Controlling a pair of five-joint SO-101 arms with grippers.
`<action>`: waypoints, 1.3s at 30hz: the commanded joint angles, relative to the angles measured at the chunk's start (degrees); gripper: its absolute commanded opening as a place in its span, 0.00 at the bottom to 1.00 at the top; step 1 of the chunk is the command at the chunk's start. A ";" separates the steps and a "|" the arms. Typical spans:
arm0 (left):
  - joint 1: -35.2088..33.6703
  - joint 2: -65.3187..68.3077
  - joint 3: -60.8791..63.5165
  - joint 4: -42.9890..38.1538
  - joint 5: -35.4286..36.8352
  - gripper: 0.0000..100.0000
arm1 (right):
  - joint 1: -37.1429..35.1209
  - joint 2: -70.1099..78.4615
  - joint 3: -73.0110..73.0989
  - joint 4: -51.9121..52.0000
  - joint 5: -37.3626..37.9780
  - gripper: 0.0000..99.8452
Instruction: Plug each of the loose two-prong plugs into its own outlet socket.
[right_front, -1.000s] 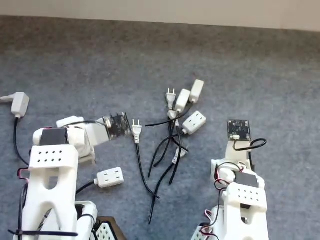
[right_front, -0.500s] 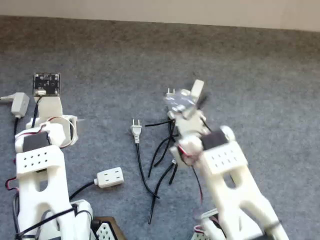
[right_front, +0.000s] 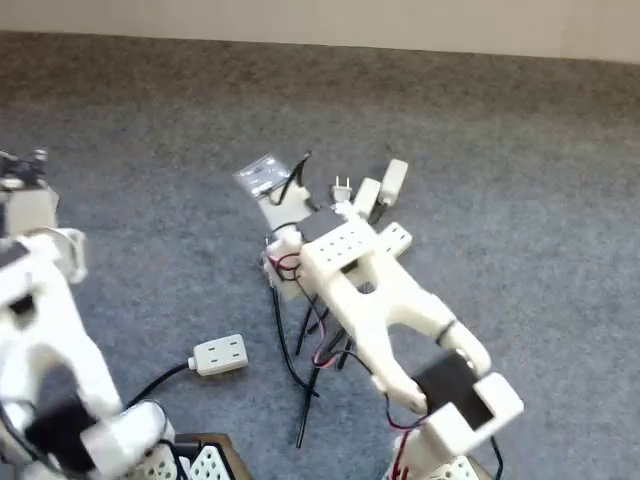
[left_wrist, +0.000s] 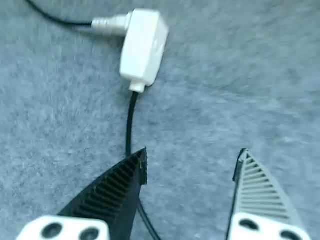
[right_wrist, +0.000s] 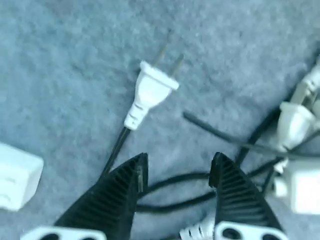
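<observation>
A white two-prong plug (right_wrist: 151, 89) lies on the grey carpet with its black cord running back under my right gripper's (right_wrist: 180, 160) left finger, just ahead of the tips. In the high view the right arm (right_front: 345, 255) stretches over the middle and covers that plug. My left gripper (left_wrist: 193, 155) is open above bare carpet, and a white socket block (left_wrist: 144, 47) on a black cord lies a short way beyond it. The left arm (right_front: 40, 300) stands at the far left. An outlet socket (right_front: 220, 353) lies near the front, and another plug (right_front: 342, 187) rests beside the right arm.
Tangled black cords (right_front: 320, 335) spread under and in front of the right arm. White plug bodies (right_front: 385, 185) cluster behind it, with a socket (right_front: 397, 238) partly hidden. A white block (right_wrist: 17, 172) and more white plugs (right_wrist: 295, 120) flank the right gripper.
The left arm swung from the centre plug out to the far left. The right arm swung from the right side across to the centre and now covers that plug.
</observation>
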 joint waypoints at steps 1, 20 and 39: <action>-4.26 21.41 -27.74 13.36 -3.25 0.29 | -0.48 0.66 -3.03 -4.97 -0.53 0.21; -5.23 55.96 -79.43 32.44 -3.43 0.29 | -5.32 1.19 7.16 -18.51 -17.05 0.21; -5.67 56.04 -79.43 32.53 -3.34 0.29 | -1.71 11.91 0.84 -15.69 -17.23 0.21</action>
